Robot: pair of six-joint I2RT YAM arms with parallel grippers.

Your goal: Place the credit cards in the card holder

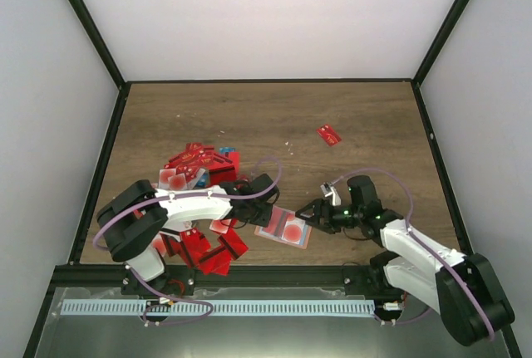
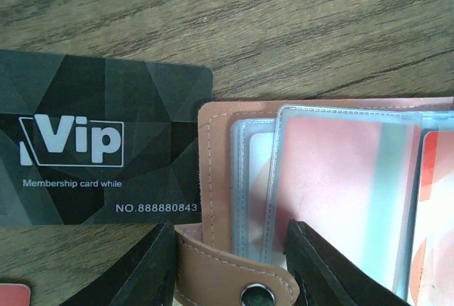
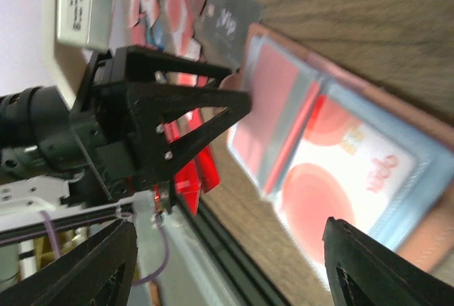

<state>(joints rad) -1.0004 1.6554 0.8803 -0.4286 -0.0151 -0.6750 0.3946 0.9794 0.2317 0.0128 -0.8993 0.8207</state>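
Card holder [image 1: 284, 227]: open on bench [image 1: 349, 117], mid-front. Left jaws straddle its edge (gripping or not, cannot tell); right jaws gaping. Step: steadying holder. Next probably needs one of the cards [image 1: 195, 167] slid into a sleeve [image 2: 340, 185].

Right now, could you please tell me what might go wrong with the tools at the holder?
The left tool straddles an edge of the holder: closing may crumple a sleeve or drag the holder. The right tool hovers close by, so the two could collide. The black card abutting the holder might get shoved.
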